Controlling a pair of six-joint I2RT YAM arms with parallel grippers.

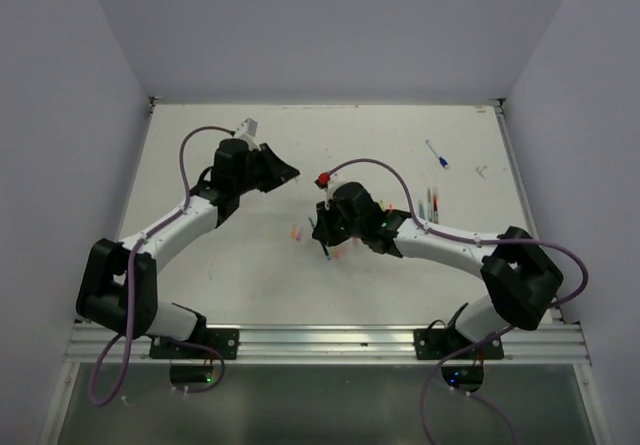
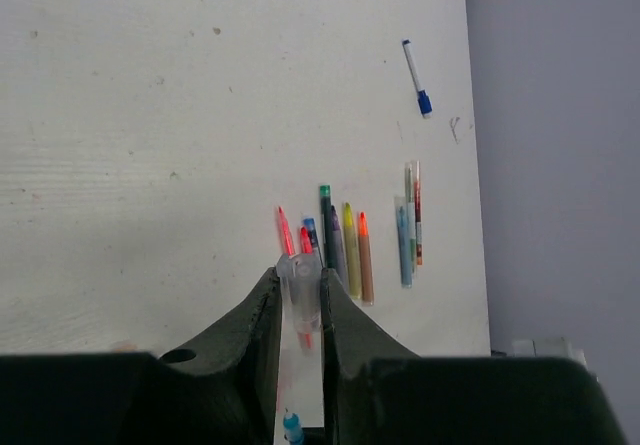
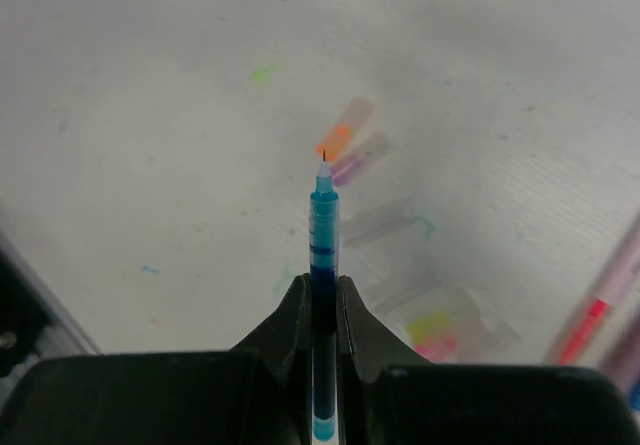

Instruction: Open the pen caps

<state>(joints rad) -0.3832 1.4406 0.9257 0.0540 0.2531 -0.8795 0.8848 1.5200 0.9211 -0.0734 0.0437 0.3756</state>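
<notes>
Right wrist view: the blue pen (image 3: 323, 255), tip bare, is clamped in the right gripper (image 3: 322, 297) over the middle of the counter (image 3: 150, 115). A clear cap (image 2: 299, 300) sits pinched in the left gripper (image 2: 300, 281). Uncapping seems done; next, both need setting down apart.

white table (image 1: 380, 135), pale grey walls (image 1: 330, 25), aluminium rail (image 1: 330, 343)
</notes>
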